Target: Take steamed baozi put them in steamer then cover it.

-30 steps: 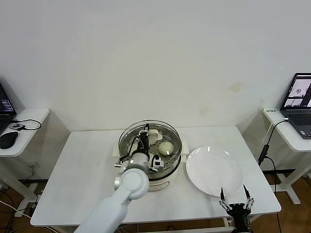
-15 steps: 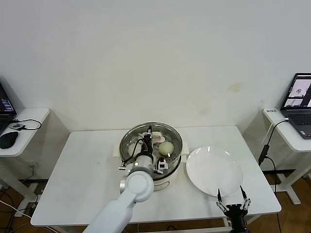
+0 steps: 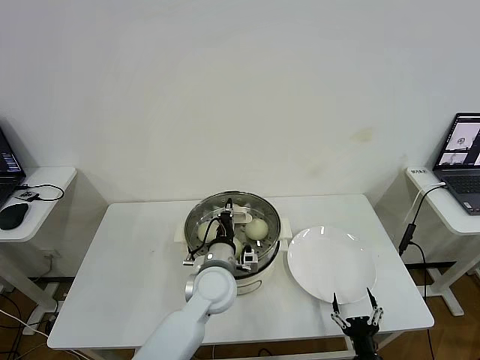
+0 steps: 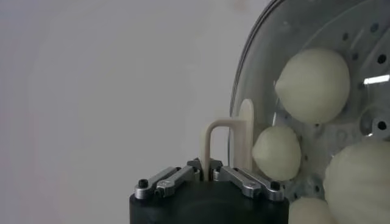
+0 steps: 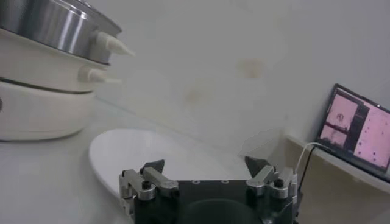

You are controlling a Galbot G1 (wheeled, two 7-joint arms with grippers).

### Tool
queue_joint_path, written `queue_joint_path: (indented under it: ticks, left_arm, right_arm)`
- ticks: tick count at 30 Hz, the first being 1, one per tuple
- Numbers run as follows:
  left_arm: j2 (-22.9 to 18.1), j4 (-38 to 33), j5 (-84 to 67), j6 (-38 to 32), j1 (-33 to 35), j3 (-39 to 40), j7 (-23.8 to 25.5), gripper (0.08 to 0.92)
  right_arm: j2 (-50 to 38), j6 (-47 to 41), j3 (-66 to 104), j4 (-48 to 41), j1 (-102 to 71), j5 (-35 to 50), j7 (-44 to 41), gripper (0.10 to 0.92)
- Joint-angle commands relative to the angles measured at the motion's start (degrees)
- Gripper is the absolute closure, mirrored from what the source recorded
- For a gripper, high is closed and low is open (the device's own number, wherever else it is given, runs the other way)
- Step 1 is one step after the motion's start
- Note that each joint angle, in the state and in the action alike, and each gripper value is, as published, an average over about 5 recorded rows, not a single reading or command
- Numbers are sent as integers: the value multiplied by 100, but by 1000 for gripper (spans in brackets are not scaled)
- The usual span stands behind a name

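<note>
1. The steamer (image 3: 233,241) stands near the middle of the table (image 3: 127,277), toward its rear edge.
2. Steamed baozi (image 3: 257,229) rest on the perforated tray inside the steamer; the left wrist view shows four.
3. The left gripper (image 3: 227,219) is above the steamer, jaws closed on the cream handle (image 4: 226,143) of the glass lid (image 4: 244,85), which sits over the pot.
4. A white plate (image 3: 331,264) lies just beside the steamer, toward the table's right edge, holding nothing.
5. The right gripper (image 3: 352,309) sits at the front right corner of the table, near the plate's rim, jaws spread wide and holding nothing.
</note>
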Motion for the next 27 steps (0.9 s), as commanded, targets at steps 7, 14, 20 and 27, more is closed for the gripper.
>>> queue_joint_path:
  ticks: [7, 14, 20, 27]
  left_arm:
    - [-33, -131, 73, -104, 111, -97, -7, 715]
    - [125, -795, -29, -104, 489, -149, -34, 507]
    - [616, -1864, -512, -196, 1306, -322, -299, 334]
    - [1374, -3354, -2580, -403, 2744, -1316, -1137, 186]
  right_arm:
    - [2, 12, -32, 5, -19, -26, -11, 203]
    - [0, 20, -44, 27, -55, -57, -17, 203]
    - [-3, 19, -45, 10, -58, -47, -15, 203]
    - [-11, 19, -43, -4, -74, -1, -24, 203]
